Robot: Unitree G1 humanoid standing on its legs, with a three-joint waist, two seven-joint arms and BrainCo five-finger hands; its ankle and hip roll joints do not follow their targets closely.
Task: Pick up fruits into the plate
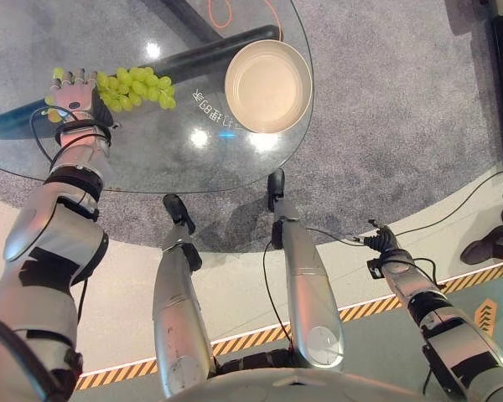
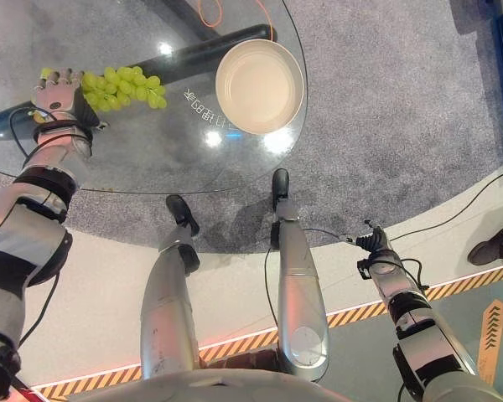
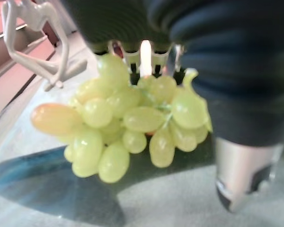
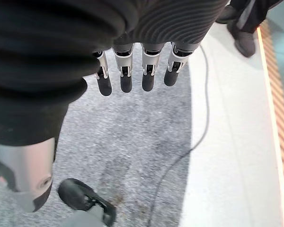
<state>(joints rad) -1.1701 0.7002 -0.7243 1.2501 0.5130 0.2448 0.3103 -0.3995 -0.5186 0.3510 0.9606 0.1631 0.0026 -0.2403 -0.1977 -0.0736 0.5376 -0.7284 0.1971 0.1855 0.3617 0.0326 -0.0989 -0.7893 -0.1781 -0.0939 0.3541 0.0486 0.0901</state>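
A bunch of green grapes (image 1: 138, 86) lies on the round glass table (image 1: 168, 163) at its far left. My left hand (image 1: 72, 97) is over the left part of the bunch with its fingers straight, the grapes (image 3: 128, 118) lying against its thumb side, between fingers (image 3: 146, 53) and thumb (image 3: 241, 170). An empty beige plate (image 1: 268, 85) sits on the table's far right part, well apart from the grapes. My right hand (image 1: 384, 244) hangs low beside the table, over the floor, its fingers (image 4: 132, 78) straight and holding nothing.
A black beam of the table's base (image 1: 193, 57) shows through the glass behind the grapes. Grey carpet (image 1: 386, 109) surrounds the table. A person's dark shoe (image 1: 493, 243) stands at the right by a yellow-black striped floor line (image 1: 478, 276).
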